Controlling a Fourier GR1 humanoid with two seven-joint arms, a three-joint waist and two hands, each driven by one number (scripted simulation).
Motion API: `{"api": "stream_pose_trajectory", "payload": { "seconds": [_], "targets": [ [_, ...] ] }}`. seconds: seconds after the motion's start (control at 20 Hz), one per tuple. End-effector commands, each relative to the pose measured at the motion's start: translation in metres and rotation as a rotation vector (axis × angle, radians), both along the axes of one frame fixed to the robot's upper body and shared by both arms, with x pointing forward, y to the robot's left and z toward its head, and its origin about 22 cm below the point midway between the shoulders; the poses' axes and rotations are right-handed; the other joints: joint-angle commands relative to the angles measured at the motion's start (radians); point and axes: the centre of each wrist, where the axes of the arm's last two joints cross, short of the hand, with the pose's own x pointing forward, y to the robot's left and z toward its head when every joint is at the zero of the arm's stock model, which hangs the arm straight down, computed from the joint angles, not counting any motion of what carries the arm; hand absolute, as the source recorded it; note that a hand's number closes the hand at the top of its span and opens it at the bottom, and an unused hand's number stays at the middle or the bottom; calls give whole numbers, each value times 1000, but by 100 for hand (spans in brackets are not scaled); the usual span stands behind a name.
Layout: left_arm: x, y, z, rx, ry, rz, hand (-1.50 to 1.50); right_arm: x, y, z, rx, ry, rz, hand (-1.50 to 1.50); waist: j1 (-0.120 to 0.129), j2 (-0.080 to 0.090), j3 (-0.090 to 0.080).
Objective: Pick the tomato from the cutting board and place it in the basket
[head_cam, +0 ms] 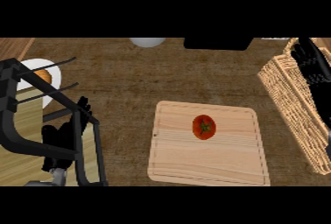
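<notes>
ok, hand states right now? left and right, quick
Left hand: open, holding nothing.
Right hand: open, fingers up at the view's right edge, holding nothing.

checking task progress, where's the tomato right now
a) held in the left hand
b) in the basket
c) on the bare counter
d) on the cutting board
d: the tomato lies on the upper middle of the cutting board, well apart from the basket at the right.
</notes>
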Motion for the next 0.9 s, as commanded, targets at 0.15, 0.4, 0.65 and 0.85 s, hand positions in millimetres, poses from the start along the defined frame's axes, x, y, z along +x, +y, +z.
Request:
{"api": "stream_pose_trajectory", "payload": {
  "seconds": [0.15, 0.4, 0.65, 0.85],
  "targets": [
    [15, 4, 22, 90, -55, -18, 0, 9, 36, -57, 386, -95, 291, 150, 11, 6, 31],
    [16, 7, 12, 129, -64, -46, 0, -1, 107, -35, 625, -491, 704, 150, 6, 2, 36],
    [28, 30, 24, 134, -37, 36, 0, -39, 136, -98, 484, -621, 427, -150, -51, -10, 23],
    [6, 33, 12, 140, -27, 44, 0, -40, 66, -105, 85, -502, 143, -150, -78, -16, 18]
  ]
}}
